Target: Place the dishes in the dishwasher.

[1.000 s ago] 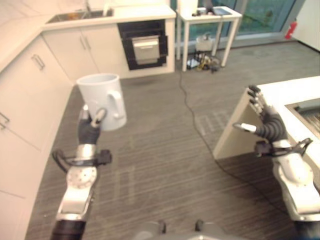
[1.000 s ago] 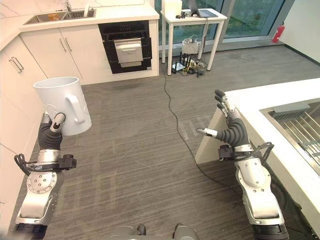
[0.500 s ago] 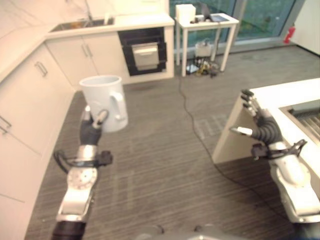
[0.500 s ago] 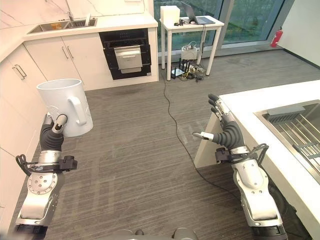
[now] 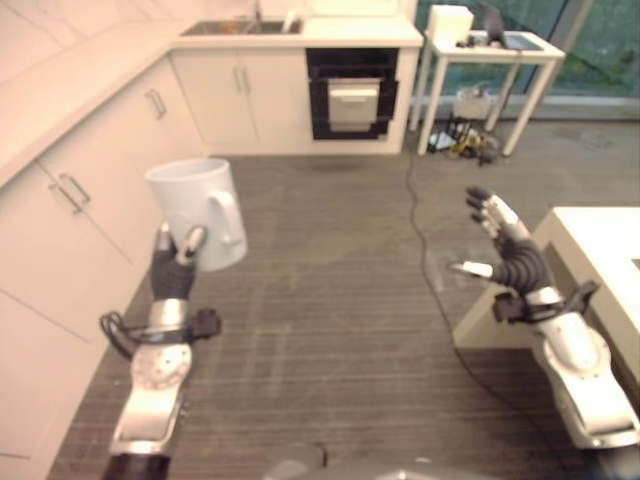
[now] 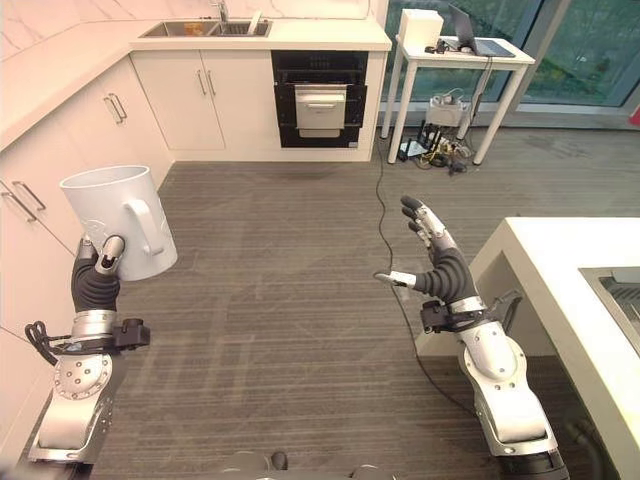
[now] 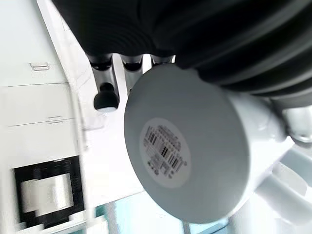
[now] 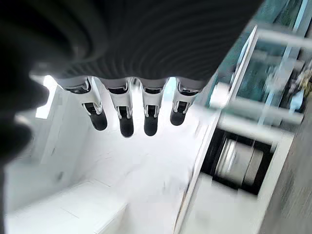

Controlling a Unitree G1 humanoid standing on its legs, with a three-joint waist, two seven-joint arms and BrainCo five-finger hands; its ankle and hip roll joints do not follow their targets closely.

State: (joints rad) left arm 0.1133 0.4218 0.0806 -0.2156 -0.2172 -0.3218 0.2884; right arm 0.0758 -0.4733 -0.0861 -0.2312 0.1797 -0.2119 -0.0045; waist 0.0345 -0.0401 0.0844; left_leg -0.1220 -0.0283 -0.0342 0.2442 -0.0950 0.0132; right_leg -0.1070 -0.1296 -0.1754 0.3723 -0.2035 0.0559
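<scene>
L hand (image 6: 97,283) clamped on white mug (image 6: 118,220) by body, upright, above floor nr cabinets (image 6: 60,140), R hand (image 6: 432,262) fingers spread, holding nothing

I'm looking across a grey striped floor (image 6: 280,300) towards an L-shaped run of white cabinets (image 6: 215,100) under a pale countertop (image 6: 320,36), with a sink (image 6: 205,28) set into it at the far left. A black built-in oven (image 6: 320,100) sits at the right end of that run. Just beside it stands a white side table (image 6: 465,50) carrying a white box (image 6: 420,28) and an open laptop (image 6: 475,40), clutter heaped beneath it. On my right, a white island counter (image 6: 570,270).
</scene>
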